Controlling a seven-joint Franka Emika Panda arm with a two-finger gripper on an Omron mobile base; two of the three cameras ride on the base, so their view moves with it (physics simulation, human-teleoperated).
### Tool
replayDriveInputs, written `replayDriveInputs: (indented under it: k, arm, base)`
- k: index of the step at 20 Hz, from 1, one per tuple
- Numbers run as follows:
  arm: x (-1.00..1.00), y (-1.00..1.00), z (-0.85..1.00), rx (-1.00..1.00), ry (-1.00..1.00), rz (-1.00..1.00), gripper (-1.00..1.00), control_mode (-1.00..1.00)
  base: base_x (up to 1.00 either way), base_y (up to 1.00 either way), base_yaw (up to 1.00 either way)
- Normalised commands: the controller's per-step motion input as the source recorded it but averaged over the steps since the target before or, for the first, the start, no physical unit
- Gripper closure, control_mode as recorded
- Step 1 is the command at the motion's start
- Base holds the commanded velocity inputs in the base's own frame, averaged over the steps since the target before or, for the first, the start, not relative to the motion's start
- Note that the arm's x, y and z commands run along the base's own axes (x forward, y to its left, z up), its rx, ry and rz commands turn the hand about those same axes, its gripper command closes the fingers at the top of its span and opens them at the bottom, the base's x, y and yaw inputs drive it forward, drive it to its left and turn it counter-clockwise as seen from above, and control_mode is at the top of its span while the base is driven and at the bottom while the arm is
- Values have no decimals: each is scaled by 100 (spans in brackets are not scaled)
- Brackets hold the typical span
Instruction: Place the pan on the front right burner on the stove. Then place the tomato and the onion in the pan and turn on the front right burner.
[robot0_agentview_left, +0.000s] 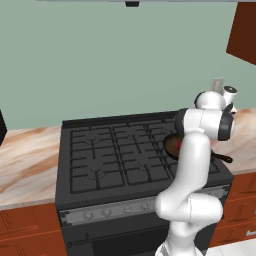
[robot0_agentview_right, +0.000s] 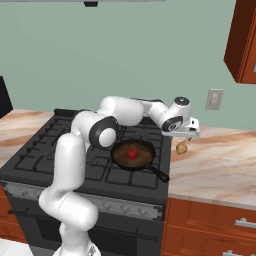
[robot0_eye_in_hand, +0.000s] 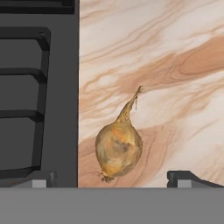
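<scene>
The onion (robot0_eye_in_hand: 118, 148) lies on the counter (robot0_eye_in_hand: 175, 65) below the open hand's (robot0_eye_in_hand: 111, 178) fingertips.

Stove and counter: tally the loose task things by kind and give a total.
Pan: 1, on the stove
Tomato: 1, in the pan
Onion: 1, on the counter beside the stove
Total: 3
</scene>
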Motion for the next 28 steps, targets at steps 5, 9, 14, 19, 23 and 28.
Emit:
replayDriveInputs:
  k: [5,9,14,19,23,28]
  arm:
    - [0,0,-3,0,0,0,-100,-100]
    - [0,0,-13,0,0,0,-100,-100]
    - [-1,0,-14,0,0,0,-100,-100]
    - [0,0,-23,0,0,0,-100,-100]
    - [0,0,-22,0,0,0,-100,-100]
    - [1,0,-20,0,0,0,-100,-100]
  base:
    - [0,0,0]
    - [0,0,0]
    - [0,0,0]
    - [0,0,0]
    - [0,0,0]
    - [0,0,0]
